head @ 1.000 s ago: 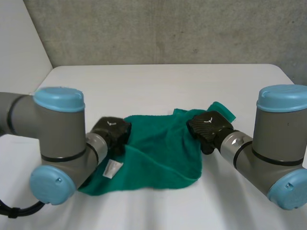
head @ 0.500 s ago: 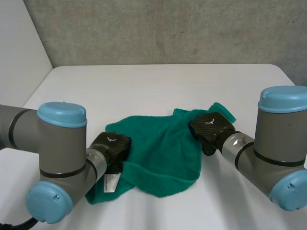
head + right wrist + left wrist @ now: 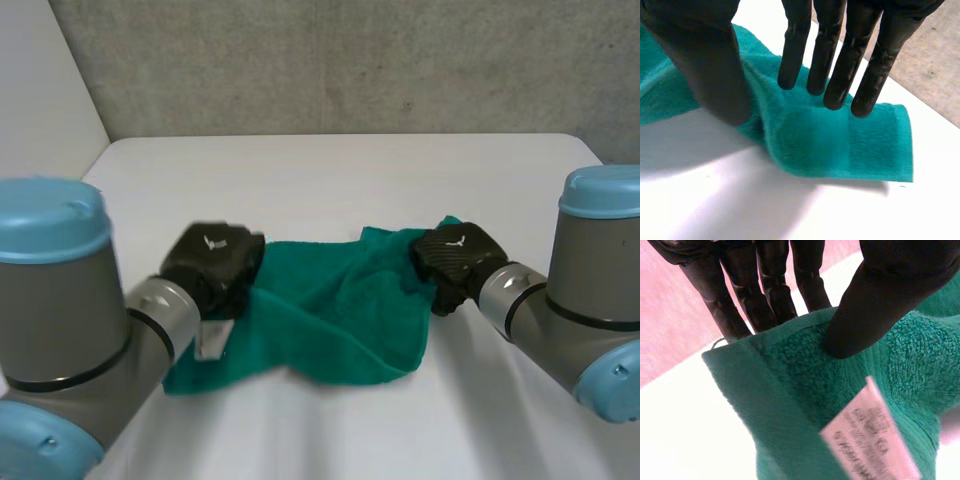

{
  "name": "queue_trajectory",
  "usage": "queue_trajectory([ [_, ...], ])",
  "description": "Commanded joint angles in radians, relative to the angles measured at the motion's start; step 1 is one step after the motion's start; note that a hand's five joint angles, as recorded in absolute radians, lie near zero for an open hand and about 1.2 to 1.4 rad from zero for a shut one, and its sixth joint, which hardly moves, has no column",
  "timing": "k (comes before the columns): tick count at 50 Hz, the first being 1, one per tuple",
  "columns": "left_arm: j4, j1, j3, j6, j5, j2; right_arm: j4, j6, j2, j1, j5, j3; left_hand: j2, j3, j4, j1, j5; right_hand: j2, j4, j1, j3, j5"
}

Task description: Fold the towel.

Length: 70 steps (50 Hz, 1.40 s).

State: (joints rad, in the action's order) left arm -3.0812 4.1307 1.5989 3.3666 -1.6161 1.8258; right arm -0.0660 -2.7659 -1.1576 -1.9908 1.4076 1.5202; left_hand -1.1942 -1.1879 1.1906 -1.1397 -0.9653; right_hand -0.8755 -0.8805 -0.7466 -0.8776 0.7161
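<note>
As our left hand [image 3: 212, 262] has come up and a little away from us since a moment ago, the corner of the towel [image 3: 335, 310] that it holds has come with it. The white label [image 3: 210, 340] now hangs just under this hand. In the left wrist view the thumb presses the cloth against the fingers behind the hem, so this hand is clamped on that corner.

Our right hand [image 3: 455, 258] has moved outward, away from the left one, and the towel between the two hands is drawn wider and less bunched than it was. In the right wrist view a ridge of cloth stands between the thumb and the straight fingers, with a free corner beyond the fingertips; we judge that this hand pinches the towel at its edge.

For the task this means, we think, that the towel is being stretched out for a fold, and no fold is finished yet. Its middle sags onto the table [image 3: 330, 175] between the hands.

We count one towel, one label, two hands, one table, and beyond it one grey wall [image 3: 350, 60].
</note>
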Motion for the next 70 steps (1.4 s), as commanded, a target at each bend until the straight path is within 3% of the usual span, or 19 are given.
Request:
queue_trajectory([
  [1, -0.067, 0.057, -0.007, 0.023, -0.004, -0.126, -0.015, -0.086, -0.011, 0.078, -0.001, 0.0, -0.202, -0.208, 0.206, -0.257, -0.256, 0.558, 0.563, 0.429, 0.56, -0.573],
  [5, -0.07, 0.069, -0.005, 0.089, -0.004, -0.163, -0.017, -0.202, -0.025, 0.133, -0.038, 0.014, -0.202, -0.208, 0.206, -0.257, -0.256, 0.696, 0.701, 0.567, 0.699, -0.712],
  [12, -0.07, 0.06, -0.046, 0.134, -0.007, -0.233, -0.018, -0.357, -0.04, 0.21, -0.16, 0.073, -0.202, -0.208, 0.206, -0.257, -0.256, 0.701, 0.706, 0.572, 0.703, -0.716],
  [23, -0.068, 0.039, -0.187, 0.125, -0.034, -0.301, -0.009, -0.38, -0.034, 0.178, -0.191, 0.17, -0.202, -0.208, 0.206, -0.257, -0.256, 0.701, 0.706, 0.572, 0.703, -0.716],
  [30, -0.063, -0.018, -0.275, 0.114, -0.067, -0.284, 0.041, -0.399, -0.03, 0.09, -0.177, 0.164, -0.202, -0.208, 0.206, -0.257, -0.256, 0.701, 0.706, 0.572, 0.703, -0.716],
  [35, -0.067, -0.056, -0.289, 0.112, -0.085, -0.286, 0.145, -0.494, 0.011, 0.072, -0.161, 0.137, -0.202, -0.208, 0.206, -0.257, -0.256, 0.701, 0.706, 0.572, 0.703, -0.716],
  [47, -0.07, -0.06, -0.318, 0.05, -0.103, -0.293, 0.172, -0.569, 0.205, -0.074, -0.018, -0.046, -0.202, -0.208, 0.206, -0.257, -0.256, 0.701, 0.706, 0.572, 0.703, -0.716],
  [51, -0.07, -0.056, -0.336, 0.048, -0.107, -0.293, 0.176, -0.6, 0.219, -0.103, -0.009, -0.064, -0.202, -0.208, 0.206, -0.257, -0.256, 0.701, 0.706, 0.572, 0.703, -0.716],
  [54, -0.07, -0.055, -0.344, 0.048, -0.107, -0.29, 0.183, -0.604, 0.228, -0.12, 0.007, -0.075, -0.202, -0.208, 0.206, -0.257, -0.256, 0.454, 0.459, 0.325, 0.456, -0.469],
  [55, -0.07, -0.052, -0.347, 0.048, -0.108, -0.289, 0.195, -0.603, 0.226, -0.12, 0.036, -0.077, -0.202, -0.208, 0.206, -0.257, -0.256, 0.098, 0.103, -0.031, 0.1, -0.113],
  [57, -0.07, -0.049, -0.347, 0.048, -0.11, -0.289, 0.216, -0.601, 0.22, -0.112, 0.079, -0.077, -0.202, -0.208, 0.206, -0.257, -0.256, -0.297, -0.292, -0.426, -0.295, 0.282],
  [58, -0.07, -0.043, -0.346, 0.048, -0.113, -0.289, 0.247, -0.588, 0.207, -0.108, 0.12, -0.074, -0.202, -0.208, 0.206, -0.257, -0.256, -0.519, -0.513, -0.647, -0.516, 0.503],
  [61, -0.07, -0.012, -0.327, 0.048, -0.119, -0.286, 0.275, -0.543, 0.155, -0.103, 0.148, -0.063, -0.202, -0.208, 0.206, -0.257, -0.256, -0.521, -0.516, -0.65, -0.519, 0.506],
  [65, -0.068, 0.061, -0.277, 0.051, -0.111, -0.28, 0.264, -0.376, 0.044, -0.028, 0.122, -0.057, -0.202, -0.208, 0.206, -0.257, -0.256, -0.521, -0.516, -0.65, -0.519, 0.506],
  [66, -0.068, 0.08, -0.263, 0.051, -0.107, -0.276, 0.215, -0.2, -0.024, 0.047, 0.079, -0.055, -0.202, -0.208, 0.206, -0.257, -0.256, -0.521, -0.516, -0.65, -0.519, 0.506],
  [70, -0.068, 0.164, -0.186, 0.051, -0.099, -0.241, 0.033, 0.091, -0.117, 0.11, 0.004, -0.074, -0.202, -0.208, 0.206, -0.257, -0.256, -0.521, -0.516, -0.65, -0.519, 0.506],
])
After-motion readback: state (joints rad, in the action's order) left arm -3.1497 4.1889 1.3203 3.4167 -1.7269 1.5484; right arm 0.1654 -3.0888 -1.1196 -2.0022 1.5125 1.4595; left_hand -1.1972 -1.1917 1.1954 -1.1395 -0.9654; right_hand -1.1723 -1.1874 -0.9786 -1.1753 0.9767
